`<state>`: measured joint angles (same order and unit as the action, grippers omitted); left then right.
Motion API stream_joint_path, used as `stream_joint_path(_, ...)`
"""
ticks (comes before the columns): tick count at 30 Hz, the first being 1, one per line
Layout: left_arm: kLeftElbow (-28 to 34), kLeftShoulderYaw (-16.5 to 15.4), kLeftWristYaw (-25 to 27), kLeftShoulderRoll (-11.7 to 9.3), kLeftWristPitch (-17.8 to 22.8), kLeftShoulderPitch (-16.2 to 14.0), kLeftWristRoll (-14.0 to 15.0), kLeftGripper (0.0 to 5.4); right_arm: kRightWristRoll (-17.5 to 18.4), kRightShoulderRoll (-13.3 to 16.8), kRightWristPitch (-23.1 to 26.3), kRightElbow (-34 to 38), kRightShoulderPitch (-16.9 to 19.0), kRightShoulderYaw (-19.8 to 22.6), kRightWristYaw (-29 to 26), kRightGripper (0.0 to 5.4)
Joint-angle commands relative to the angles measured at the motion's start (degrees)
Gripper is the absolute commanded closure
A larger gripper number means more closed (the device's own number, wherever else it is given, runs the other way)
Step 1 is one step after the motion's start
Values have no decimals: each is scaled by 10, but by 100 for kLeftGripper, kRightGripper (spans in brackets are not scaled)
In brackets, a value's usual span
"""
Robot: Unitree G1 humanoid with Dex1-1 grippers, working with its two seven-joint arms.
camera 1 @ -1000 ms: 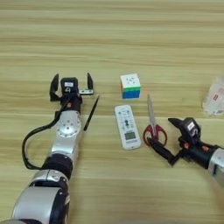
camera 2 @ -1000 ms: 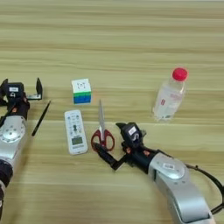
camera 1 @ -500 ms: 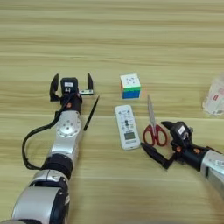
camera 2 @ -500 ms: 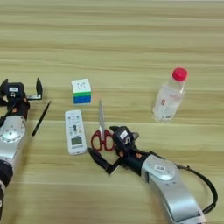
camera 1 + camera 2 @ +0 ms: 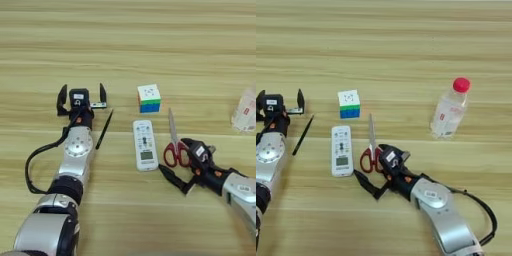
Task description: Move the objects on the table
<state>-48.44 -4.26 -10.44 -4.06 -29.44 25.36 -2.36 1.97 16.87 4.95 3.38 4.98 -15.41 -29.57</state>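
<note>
On table (image 5: 125, 40): one scissors (image 5: 175, 145), one cube (image 5: 149, 97).

**Materials and finishes**

Table (image 5: 128, 45): light-brown wood, plank grain, smooth with a soft sheen.
Bottle (image 5: 448, 110): clear plastic, glossy, paper-like label; cap of red plastic.
Scissors (image 5: 174, 145): bare metal blades, shiny; red plastic handles, glossy.
Cube (image 5: 149, 97): plastic, smooth faces in white, green and blue.
Remote (image 5: 144, 144): white plastic, matt, with a small grey screen.
Pen (image 5: 104, 129): thin, black, matt.
Left gripper (image 5: 81, 95): black fingers, matt; arm shell silver-grey, smooth, with a black cable.
Right gripper (image 5: 376, 170): black fingers, matt; arm shell silver-grey, glossy.
</note>
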Motion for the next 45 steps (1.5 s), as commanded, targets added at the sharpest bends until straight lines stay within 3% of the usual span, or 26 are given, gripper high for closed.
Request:
stream_joint_path(1,3,-1,2,-3,5,2,-3,0,-24,3,6,-22,5,-4,16,2)
stream_joint_path(9,1,-1,2,-2,5,3,-4,0,-23,-7,19,-52,2,0,33,2)
stream_joint_path(15,2,-1,2,-3,5,3,-3,0,5,-20,52,-69,1,6,25,2)
stream_joint_path(27,1,-1,2,-2,5,3,-4,0,21,-19,91,-66,-1,13,21,115)
stream_joint_path(30,2,-1,2,-2,6,3,-4,0,19,-19,94,-65,-1,13,21,144)
stream_joint_path(45,1,-1,1,-2,7,5,-4,0,6,-17,76,-65,-9,32,50,145)
